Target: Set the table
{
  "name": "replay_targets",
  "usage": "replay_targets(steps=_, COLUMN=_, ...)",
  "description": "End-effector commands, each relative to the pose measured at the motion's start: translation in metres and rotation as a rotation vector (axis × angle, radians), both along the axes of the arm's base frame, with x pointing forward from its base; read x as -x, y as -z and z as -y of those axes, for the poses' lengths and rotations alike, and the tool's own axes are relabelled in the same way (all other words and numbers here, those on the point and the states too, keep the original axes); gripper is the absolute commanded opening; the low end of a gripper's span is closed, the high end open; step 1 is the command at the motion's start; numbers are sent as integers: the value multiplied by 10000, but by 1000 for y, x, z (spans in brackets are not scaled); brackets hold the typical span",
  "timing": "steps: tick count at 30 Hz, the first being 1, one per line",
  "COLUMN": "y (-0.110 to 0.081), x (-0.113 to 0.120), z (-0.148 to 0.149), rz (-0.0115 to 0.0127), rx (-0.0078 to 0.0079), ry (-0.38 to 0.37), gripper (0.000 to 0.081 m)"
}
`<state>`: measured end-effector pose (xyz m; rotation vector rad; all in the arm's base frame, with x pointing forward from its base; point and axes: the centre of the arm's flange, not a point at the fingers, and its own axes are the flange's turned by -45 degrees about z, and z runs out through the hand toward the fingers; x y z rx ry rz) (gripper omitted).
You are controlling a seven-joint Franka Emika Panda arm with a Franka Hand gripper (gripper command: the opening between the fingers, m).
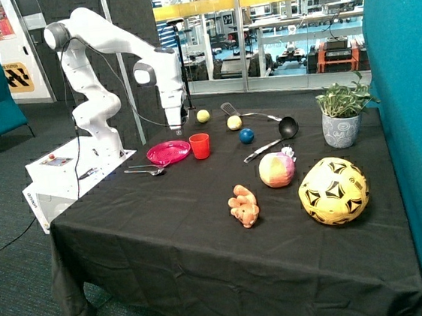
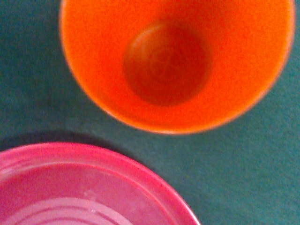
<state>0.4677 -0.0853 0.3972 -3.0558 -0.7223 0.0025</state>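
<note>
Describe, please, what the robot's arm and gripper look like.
The glossy white, rounded arm has dark grey joint caps and a thin black cable hanging alongside it. It stands on a white box base with a red button. The white gripper ends darker at its tip.

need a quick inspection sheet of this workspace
surface: table under a black cloth
job's things: pink plate and red cup apart, side by side, cup upright and empty; spoon beside the plate
clutter: three small balls, ladle, spatula, plush toy, pink ball, yellow football, potted plant
grippers: claw above the plate and cup, holding nothing that shows
cables: black cable on the floor by the arm's base
surroundings: teal screens, glass wall behind
</note>
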Motion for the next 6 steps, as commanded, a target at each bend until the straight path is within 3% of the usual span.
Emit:
replay_targets(steps=1, y=1, x=0, z=24, rz=19, rx=13, ry=307, gripper=412)
replay_targets(steps=6, y=-2, x=-2, z=27, rz=19, rx=12, ry=128, gripper=412)
